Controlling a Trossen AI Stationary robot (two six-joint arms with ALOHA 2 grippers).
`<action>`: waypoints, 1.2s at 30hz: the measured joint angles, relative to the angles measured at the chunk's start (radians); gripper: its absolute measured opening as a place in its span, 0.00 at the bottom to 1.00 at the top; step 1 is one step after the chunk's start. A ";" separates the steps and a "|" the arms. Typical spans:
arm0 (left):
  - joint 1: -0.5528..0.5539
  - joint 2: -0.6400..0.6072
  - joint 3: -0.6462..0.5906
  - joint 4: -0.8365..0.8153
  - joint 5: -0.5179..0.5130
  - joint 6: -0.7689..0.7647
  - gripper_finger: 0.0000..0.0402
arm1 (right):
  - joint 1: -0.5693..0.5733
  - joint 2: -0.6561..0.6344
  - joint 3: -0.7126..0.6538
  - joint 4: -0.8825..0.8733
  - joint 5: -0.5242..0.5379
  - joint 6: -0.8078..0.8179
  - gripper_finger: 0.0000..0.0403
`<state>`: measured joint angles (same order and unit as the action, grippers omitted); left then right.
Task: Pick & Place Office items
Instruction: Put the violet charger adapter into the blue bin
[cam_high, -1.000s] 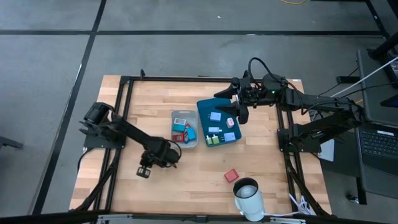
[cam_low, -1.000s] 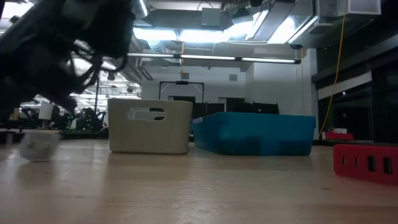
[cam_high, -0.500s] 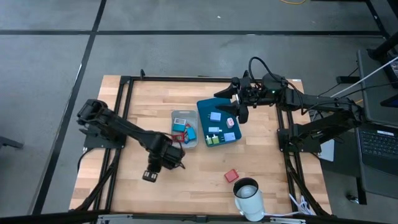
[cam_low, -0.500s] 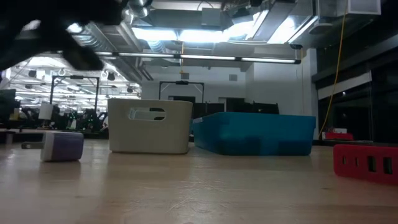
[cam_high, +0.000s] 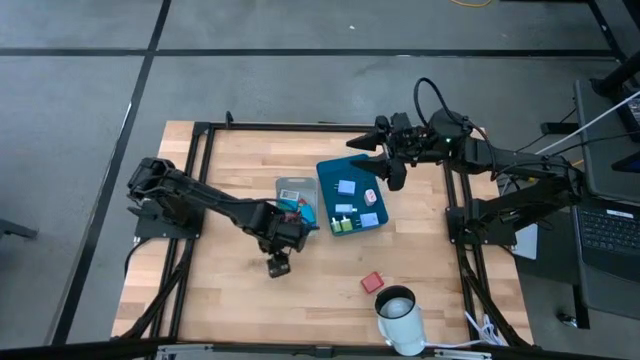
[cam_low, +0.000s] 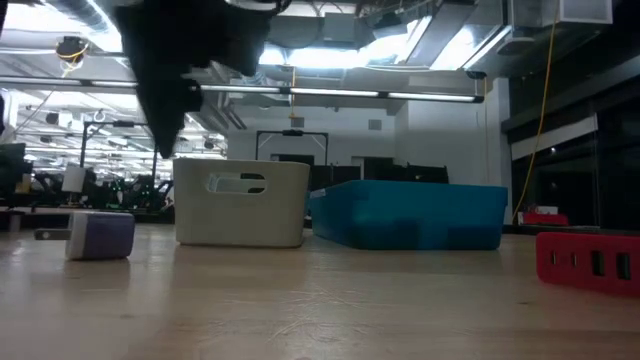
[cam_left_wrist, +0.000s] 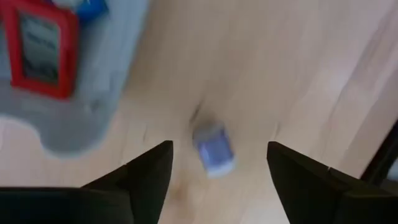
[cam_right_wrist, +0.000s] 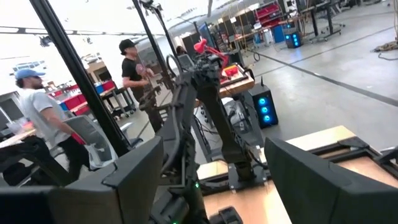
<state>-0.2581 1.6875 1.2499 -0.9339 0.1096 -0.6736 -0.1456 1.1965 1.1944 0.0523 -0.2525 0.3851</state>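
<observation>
A small lavender-and-white block (cam_left_wrist: 213, 149) lies on the bare wood, just in front of the grey bin (cam_high: 297, 207); the low view shows the block (cam_low: 100, 235) to the bin's left. My left gripper (cam_high: 279, 266) hangs above it, pointing down. Its fingers are open, stand either side of the block in the wrist view, and do not touch it. The bin holds red and blue office items (cam_high: 292, 206). The teal tray (cam_high: 328, 180) holds light blue and green ones (cam_high: 343, 222). My right gripper (cam_high: 375, 163) hovers open and level over the tray's far right corner, holding nothing.
A red item (cam_high: 372, 282) lies on the table near the front right, with a white cup (cam_high: 400, 312) just nearer the front edge. Black frame rails (cam_high: 195, 200) run along the table's sides. People stand in the room beyond the table in the right wrist view.
My left gripper has risen from the table, swung toward the table's right edge and the grey bin, and rolled at the wrist. The lavender block, blurred and moving beside the arm a second ago, now lies still on the wood, free of the fingers.
</observation>
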 joint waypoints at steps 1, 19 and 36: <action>0.005 0.000 0.000 0.026 -0.017 -0.032 0.65 | 0.000 0.000 0.006 -0.002 -0.003 0.000 0.70; -0.013 0.058 0.000 0.101 -0.151 -0.417 0.64 | 0.003 0.000 0.043 -0.008 -0.093 0.079 0.70; -0.105 0.098 0.000 0.013 -0.153 -0.680 0.64 | 0.003 0.000 0.043 0.001 -0.351 0.079 0.70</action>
<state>-0.3633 1.7851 1.2500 -0.9209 -0.0436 -1.3533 -0.1421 1.1965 1.2373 0.0530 -0.6037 0.4637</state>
